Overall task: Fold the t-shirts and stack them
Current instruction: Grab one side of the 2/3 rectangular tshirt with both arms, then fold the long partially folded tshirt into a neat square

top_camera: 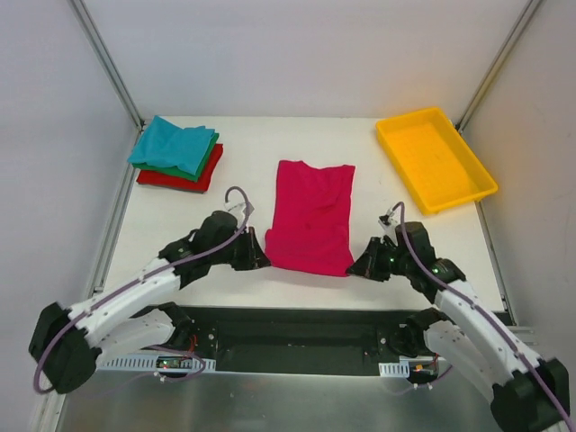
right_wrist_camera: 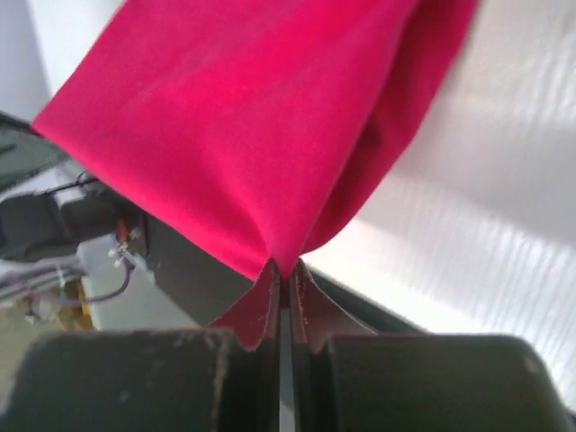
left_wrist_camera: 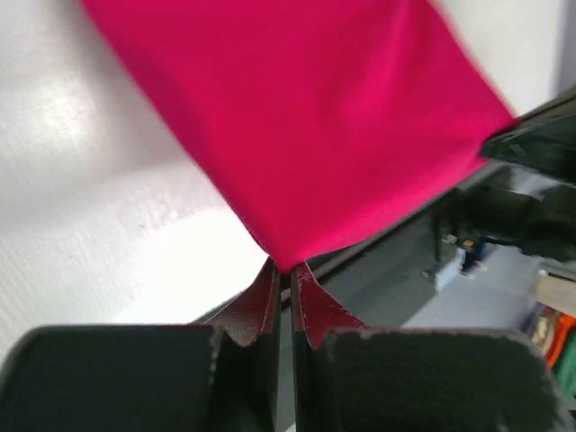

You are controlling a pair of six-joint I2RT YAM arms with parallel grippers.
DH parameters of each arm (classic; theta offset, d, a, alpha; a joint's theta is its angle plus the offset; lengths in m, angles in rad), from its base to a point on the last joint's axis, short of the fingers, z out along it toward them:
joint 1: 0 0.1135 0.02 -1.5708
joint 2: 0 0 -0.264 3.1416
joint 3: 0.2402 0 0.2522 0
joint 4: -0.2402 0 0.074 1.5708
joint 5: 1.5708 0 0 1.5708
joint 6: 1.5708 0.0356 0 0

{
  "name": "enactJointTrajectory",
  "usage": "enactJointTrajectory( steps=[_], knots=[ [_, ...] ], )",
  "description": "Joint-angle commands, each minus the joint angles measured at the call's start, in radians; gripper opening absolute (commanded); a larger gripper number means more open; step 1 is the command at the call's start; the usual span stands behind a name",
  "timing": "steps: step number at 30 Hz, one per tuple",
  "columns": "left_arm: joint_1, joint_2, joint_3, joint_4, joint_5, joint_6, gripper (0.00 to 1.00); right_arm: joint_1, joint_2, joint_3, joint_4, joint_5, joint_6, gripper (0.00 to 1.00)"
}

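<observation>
Both grippers are holding the near hem of the magenta-pink t-shirt (top_camera: 312,214) up off the table: the left gripper (left_wrist_camera: 290,270) has its fingers pressed together on the 7 o'clock corner, and the right gripper (right_wrist_camera: 286,268) is pinching the 5 o'clock corner the same way. The shirt lies mid-table as a narrow lengthwise-folded strip, long axis running 6 to 12 o'clock, with what looks like the neck end pointing toward 12. Further back, the folded teal t-shirt (top_camera: 175,146) sits on the green t-shirt (top_camera: 210,155) and the red t-shirt (top_camera: 180,180) at about 10 o'clock, with the yellow tray (top_camera: 436,160) around 1 o'clock.
</observation>
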Motion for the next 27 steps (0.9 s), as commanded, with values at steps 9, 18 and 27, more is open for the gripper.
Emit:
enactJointTrajectory(
  steps=[9,18,27],
  knots=[
    [-0.012,-0.259,0.103,-0.12,0.091,0.046,0.0,0.031,-0.373,0.145,-0.363,-0.081,0.079,0.01],
    [0.107,-0.051,0.229,0.009,0.155,0.083,0.0,0.004,-0.206,0.321,-0.352,0.136,-0.024,0.0],
    [0.247,0.201,0.369,0.068,0.227,0.127,0.0,-0.11,0.021,0.435,-0.244,0.108,-0.104,0.01]
  ],
)
